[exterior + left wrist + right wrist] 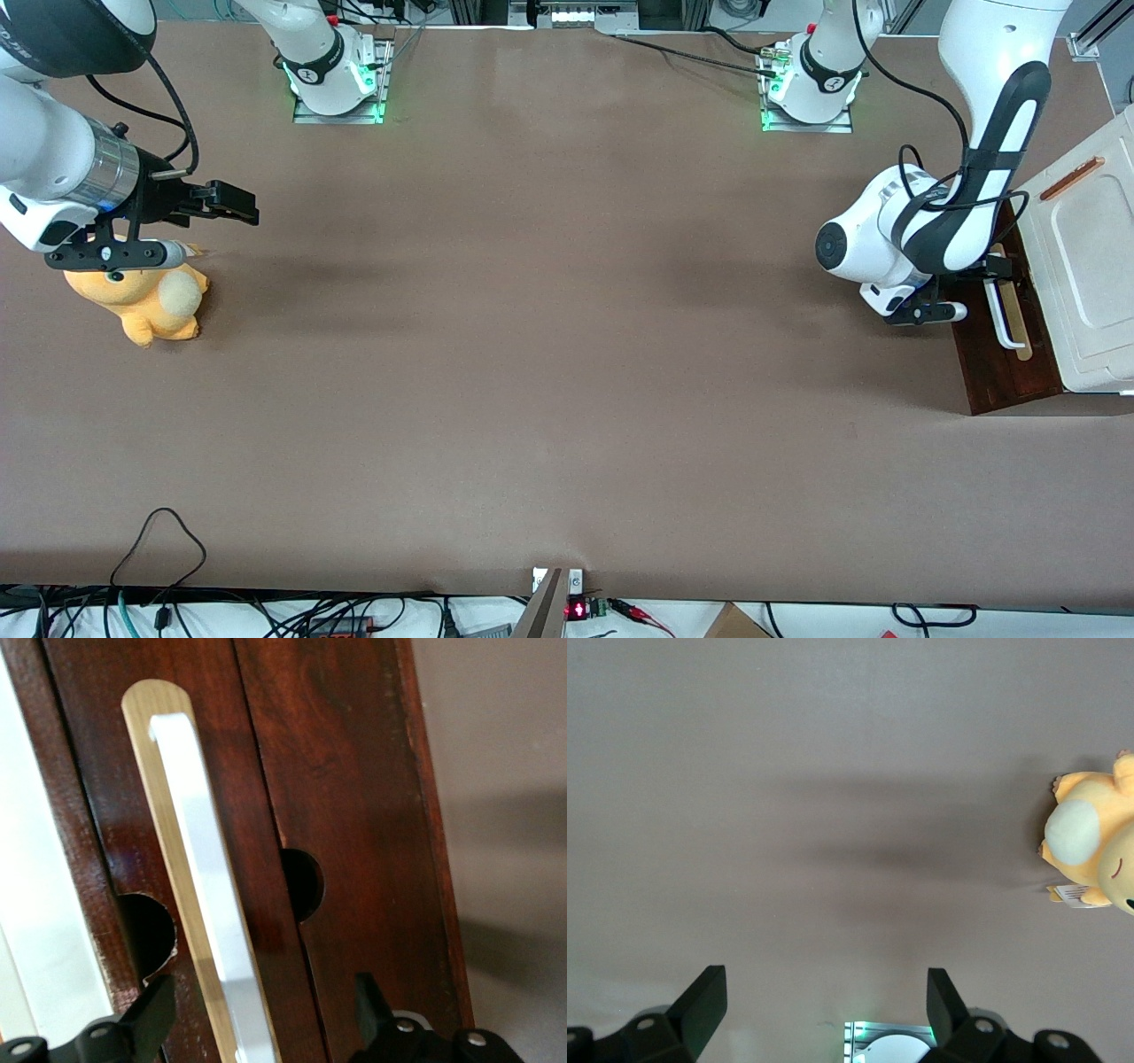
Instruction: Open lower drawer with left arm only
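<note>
The lower drawer (997,368) shows its dark reddish-brown wooden front (354,797) at the working arm's end of the table, under the cream-white cabinet top (1094,266). None of its inside shows. A white bar handle (1005,323) lies on a pale wood strip (155,788) across the upper drawer's front. The left arm (939,221) bends down in front of the drawer. Its black gripper (994,270) hovers at one end of the handle (208,895), open, with one black finger (151,1010) on each side of the bar. Nothing is clamped.
An orange plush toy (155,301) sits toward the parked arm's end of the table, also seen as the plush toy (1090,846) in the right wrist view. Half-round notches (303,884) cut the drawer fronts' edges. Loose cables (159,549) lie at the table edge nearest the front camera.
</note>
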Robot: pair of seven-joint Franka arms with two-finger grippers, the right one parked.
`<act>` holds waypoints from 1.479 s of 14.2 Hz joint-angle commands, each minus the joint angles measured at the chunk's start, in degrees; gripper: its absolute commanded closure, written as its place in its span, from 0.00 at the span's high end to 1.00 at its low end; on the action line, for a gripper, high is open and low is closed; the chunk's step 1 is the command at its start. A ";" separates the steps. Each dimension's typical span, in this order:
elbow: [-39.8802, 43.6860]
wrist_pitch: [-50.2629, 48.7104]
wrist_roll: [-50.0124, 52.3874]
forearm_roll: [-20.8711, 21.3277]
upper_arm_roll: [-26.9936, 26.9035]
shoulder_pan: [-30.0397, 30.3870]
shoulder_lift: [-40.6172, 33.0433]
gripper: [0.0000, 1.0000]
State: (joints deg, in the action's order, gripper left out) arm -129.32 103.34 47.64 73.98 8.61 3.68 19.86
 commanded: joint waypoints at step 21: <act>-1.81 -5.78 10.28 7.67 -0.70 -3.15 2.29 0.66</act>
State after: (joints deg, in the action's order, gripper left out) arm -130.97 98.24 57.72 80.00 8.15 0.67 22.24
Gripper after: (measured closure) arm 0.269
